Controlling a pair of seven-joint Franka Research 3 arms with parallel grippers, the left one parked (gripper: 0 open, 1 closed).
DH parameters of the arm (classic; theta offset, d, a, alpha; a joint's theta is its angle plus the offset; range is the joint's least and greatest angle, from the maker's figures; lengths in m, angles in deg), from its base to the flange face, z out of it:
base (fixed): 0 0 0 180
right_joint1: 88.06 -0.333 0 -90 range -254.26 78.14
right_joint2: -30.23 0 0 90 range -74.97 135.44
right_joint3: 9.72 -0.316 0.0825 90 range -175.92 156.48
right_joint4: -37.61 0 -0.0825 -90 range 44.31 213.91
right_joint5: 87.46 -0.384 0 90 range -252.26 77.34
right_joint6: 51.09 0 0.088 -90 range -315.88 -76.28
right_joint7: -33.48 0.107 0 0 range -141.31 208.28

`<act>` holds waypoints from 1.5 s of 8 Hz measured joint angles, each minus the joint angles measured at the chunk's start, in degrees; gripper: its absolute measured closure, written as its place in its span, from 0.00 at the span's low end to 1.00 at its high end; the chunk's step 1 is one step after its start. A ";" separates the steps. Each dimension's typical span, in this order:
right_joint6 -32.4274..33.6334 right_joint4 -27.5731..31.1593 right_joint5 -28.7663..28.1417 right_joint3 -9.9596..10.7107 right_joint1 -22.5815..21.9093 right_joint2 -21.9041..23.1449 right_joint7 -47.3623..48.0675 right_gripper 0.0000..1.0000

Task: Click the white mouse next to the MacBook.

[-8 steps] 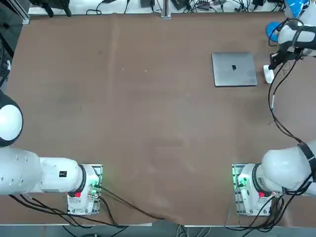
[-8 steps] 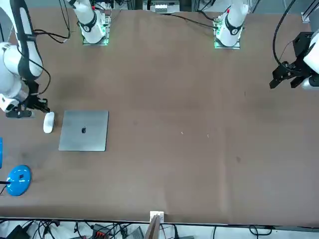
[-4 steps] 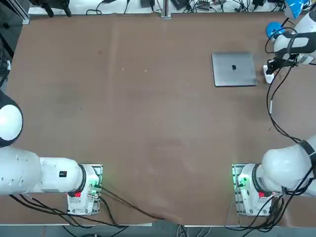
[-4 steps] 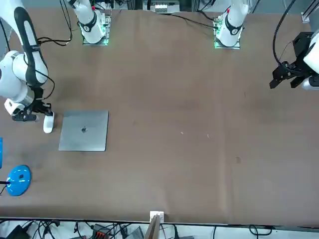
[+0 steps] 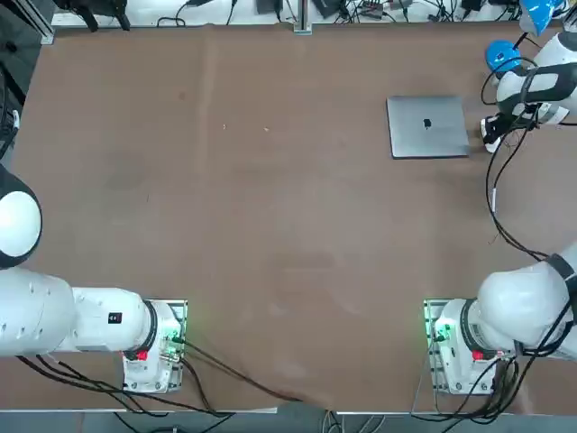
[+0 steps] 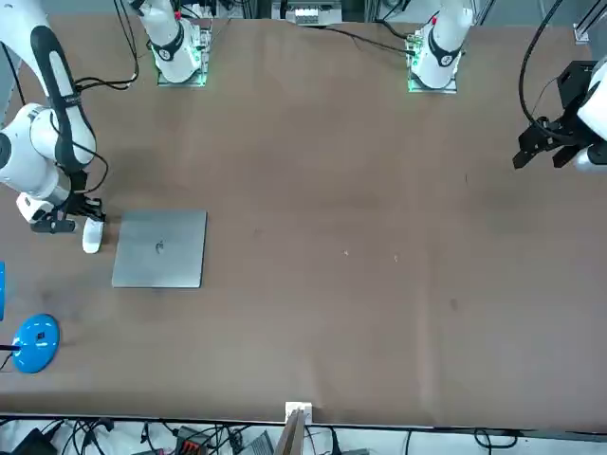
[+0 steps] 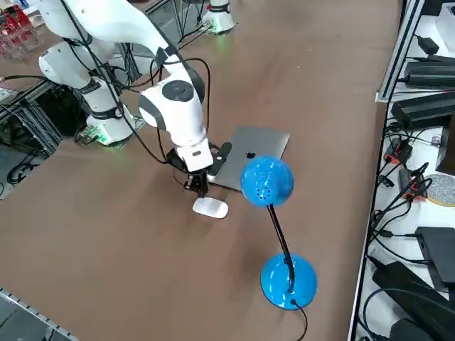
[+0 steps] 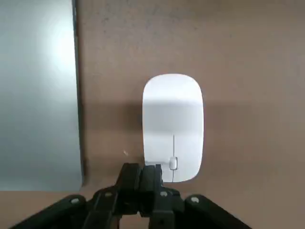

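The white mouse (image 8: pixel 172 126) lies just beside the MacBook (image 5: pixel 427 126), at its 3 o'clock in the top view. The right gripper (image 8: pixel 143 177), jaws pressed together, sits at the mouse's button end, probably touching. Approach done; the click itself seems unfinished.

From overhead, the white mouse (image 5: pixel 491 137) is mostly covered by the right arm's wrist beside the MacBook (image 5: pixel 427 126); only a sliver shows. In the front view the tool (image 6: pixel 92 218) hides the mouse's (image 6: pixel 91 237) end nearest the robot's base. In the right side view the blue lamp (image 7: pixel 267 180) head covers part of the MacBook's (image 7: pixel 250 155) lid, and the tool (image 7: pixel 202 190) barely overlaps the mouse's (image 7: pixel 211 207) edge. In the wrist view the pressed-together fingers (image 8: pixel 143 179) overlap one edge of the mouse (image 8: pixel 172 124), so contact cannot be judged, and the MacBook (image 8: pixel 38 90) is cut off by the frame.
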 joint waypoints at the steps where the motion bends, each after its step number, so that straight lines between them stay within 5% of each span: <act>1: -0.31 0.00 0.00 0.00 0.25 -0.37 0.00 0.99; 8: -1.59 -0.06 0.00 -0.02 0.35 -1.11 0.00 0.98; 10: 0.33 -1.41 0.00 -0.38 0.31 -0.63 0.00 0.87; 12: 8.94 -5.90 -0.02 -0.80 0.20 2.86 0.02 0.56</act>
